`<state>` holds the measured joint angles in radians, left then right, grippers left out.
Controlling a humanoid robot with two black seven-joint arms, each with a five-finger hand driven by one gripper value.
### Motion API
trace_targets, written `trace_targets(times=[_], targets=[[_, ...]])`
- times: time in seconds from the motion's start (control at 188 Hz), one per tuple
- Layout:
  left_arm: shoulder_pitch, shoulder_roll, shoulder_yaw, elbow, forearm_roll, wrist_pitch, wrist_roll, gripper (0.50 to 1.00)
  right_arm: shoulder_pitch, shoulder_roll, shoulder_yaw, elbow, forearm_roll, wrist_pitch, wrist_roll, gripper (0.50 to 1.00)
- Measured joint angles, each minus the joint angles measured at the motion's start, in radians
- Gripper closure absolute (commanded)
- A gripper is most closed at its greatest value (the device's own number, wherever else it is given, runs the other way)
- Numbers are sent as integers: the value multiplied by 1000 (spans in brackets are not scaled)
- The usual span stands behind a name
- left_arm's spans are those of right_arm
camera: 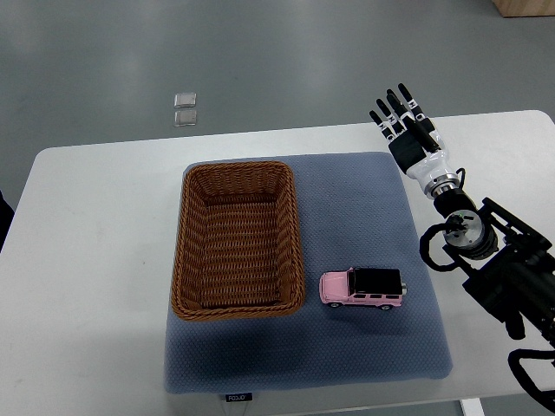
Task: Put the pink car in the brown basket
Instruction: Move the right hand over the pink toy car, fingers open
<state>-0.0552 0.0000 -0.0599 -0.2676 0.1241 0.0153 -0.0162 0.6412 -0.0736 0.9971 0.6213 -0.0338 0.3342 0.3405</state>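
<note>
A pink toy car (362,289) with a black roof lies on the blue-grey mat (364,208), just right of the brown wicker basket (237,239). The basket holds nothing and stands on the mat's left half. My right hand (403,123) hovers over the mat's far right corner, well beyond the car, with its fingers stretched out straight and holding nothing. Its arm runs in from the lower right edge. Only a sliver of the left arm shows, at the left edge.
The mat lies on a white table (87,286). Two small clear square items (185,108) lie on the grey floor beyond the table's far edge. A wooden corner (525,7) shows at the top right.
</note>
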Motion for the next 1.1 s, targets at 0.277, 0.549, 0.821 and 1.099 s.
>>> trace_targets(times=[0.277, 0.549, 0.821, 1.099], targets=[[0, 0, -1, -1, 0, 0, -1, 500, 7, -8, -18, 2, -17, 11, -6, 583], [-2, 0, -2, -2, 0, -1, -1, 500, 137, -167, -269, 68, -397, 67, -63, 583], [-2, 0, 0, -2, 2, -3, -1, 500, 353, -494, -612, 443, -837, 177, -162, 583], [-5, 0, 0, -4, 4, -3, -1, 500, 451, -676, -851, 744, -905, 179, -297, 583]])
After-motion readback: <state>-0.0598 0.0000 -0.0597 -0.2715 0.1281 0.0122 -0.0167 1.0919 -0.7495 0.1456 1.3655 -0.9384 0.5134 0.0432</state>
